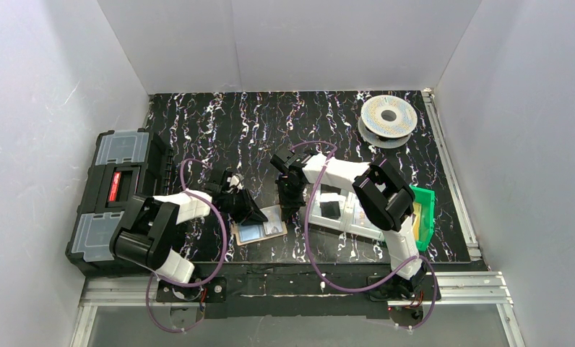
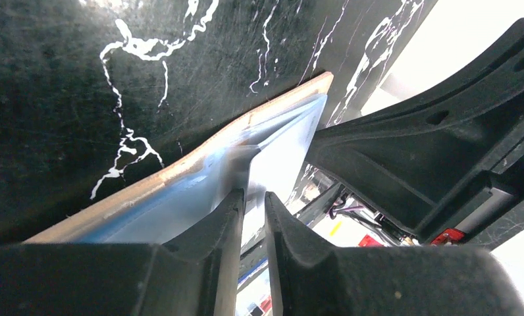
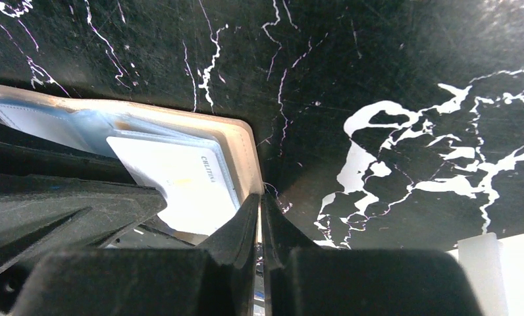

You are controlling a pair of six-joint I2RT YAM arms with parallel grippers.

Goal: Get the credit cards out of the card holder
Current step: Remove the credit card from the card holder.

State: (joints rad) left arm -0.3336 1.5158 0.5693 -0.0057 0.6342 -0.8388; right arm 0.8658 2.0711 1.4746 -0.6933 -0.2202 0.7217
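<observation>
The tan card holder (image 1: 277, 230) lies open on the black marbled table between the arms, with pale blue credit cards (image 1: 252, 233) in it. My left gripper (image 1: 254, 215) is low over its left panel. In the left wrist view its jaws (image 2: 251, 192) stand a narrow gap apart at the lifted edge of a blue card (image 2: 286, 138), above the holder's tan rim (image 2: 180, 168). My right gripper (image 1: 290, 210) is shut, and its tips (image 3: 260, 197) press at the holder's right edge (image 3: 243, 151), next to a pale card (image 3: 180, 184) in its pocket.
A clear compartment tray (image 1: 342, 213) and a green bin (image 1: 423, 213) sit right of the holder, under the right arm. A black toolbox (image 1: 118, 195) stands at the left edge. A filament spool (image 1: 388, 117) lies at the back right.
</observation>
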